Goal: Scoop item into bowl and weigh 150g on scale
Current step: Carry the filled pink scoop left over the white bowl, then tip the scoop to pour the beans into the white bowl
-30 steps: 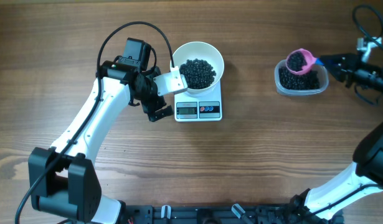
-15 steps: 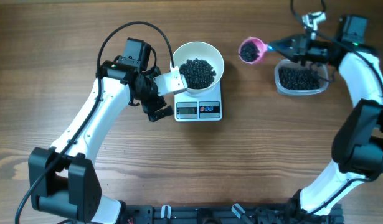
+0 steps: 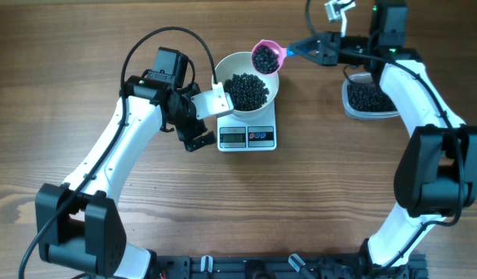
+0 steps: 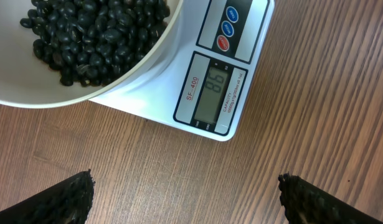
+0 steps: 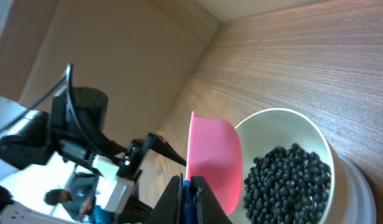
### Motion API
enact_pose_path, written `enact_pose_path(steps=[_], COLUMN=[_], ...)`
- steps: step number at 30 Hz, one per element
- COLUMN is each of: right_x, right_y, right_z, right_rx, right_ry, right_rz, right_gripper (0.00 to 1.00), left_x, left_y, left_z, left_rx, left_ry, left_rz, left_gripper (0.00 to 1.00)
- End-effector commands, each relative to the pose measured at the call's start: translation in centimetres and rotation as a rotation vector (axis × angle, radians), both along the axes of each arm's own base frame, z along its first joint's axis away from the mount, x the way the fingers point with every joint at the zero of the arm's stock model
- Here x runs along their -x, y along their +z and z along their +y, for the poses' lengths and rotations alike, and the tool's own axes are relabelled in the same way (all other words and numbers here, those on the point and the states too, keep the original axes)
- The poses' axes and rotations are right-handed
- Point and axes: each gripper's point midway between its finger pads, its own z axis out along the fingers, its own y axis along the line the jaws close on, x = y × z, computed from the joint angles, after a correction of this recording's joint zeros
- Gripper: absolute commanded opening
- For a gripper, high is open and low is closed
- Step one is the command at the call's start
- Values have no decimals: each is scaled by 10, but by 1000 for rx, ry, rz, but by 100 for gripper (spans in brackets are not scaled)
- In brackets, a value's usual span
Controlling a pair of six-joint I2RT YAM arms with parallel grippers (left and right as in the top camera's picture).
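- Wooden table (image 3: 316,194), bare grain across the field.
- Left arm (image 3: 114,147), white, reaches in to the scale's left side. Left gripper (image 4: 190,198) hangs over bare wood just left of the scale, jaws spread wide, nothing between them.
- Right arm (image 3: 413,101) stretches across the clear plastic tub (image 3: 354,114) toward the bowl. Right gripper (image 3: 309,48) has its jaws pressed together on the blue handle of the pink scoop (image 3: 277,53).
- Scale (image 3: 247,136), white, rectangular, sits near the table's middle and carries the bowl.
- Bowl (image 3: 232,58), glossy white, rests on the scale's platform and overhangs it toward the back.
- Tub stands well to the right of the scale, with black beans in it, partly hidden by the arm.
- Black beans (image 3: 246,91) are heaped in the bowl's middle. More fill the scoop.
- Scoop is held above the bowl's back-right rim. Seems roughly level, though the angle is hard to read from above.
- Display (image 4: 214,87) reads 86.
- Buttons (image 4: 228,28) are two blue and one red, beside the display.
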Motion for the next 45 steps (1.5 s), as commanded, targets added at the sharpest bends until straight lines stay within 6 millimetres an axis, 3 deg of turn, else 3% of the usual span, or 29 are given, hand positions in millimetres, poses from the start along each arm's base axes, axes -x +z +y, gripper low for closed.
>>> enact_pose_path(steps=[1, 7, 12, 20, 26, 35, 39, 42, 45], right_x=[-7, -16, -7, -10, -4, -4, 8, 0, 18], right_y=[-3, -18, -24, 7, -9, -6, -12, -20, -16], right_z=[17, 32, 43, 36, 44, 53, 61, 52, 65], right_rx=[79, 205, 248, 387, 609, 626, 625, 727, 620], right_ry=[-1, -29, 38, -40, -30, -7, 66, 53, 133], right_rz=[-130, -250, -371, -521, -607, -684, -702, -746, -745], right_gripper=[4, 4, 4, 4, 4, 4, 4, 4, 4], left_x=[0, 0, 0, 0, 0, 0, 0, 0, 0], left_y=[1, 1, 1, 1, 1, 1, 1, 1, 1], left_z=[-3, -3, -3, -3, -3, -3, -3, -3, -3], left_rx=[19, 19, 19, 19, 19, 19, 19, 19, 19], left_ry=[-19, -19, -19, -19, -19, -19, -19, -19, -19], left_rz=[-1, -1, -1, -1, -1, -1, -1, -1, -1], left_gripper=[100, 100, 100, 100, 100, 100, 100, 100, 100])
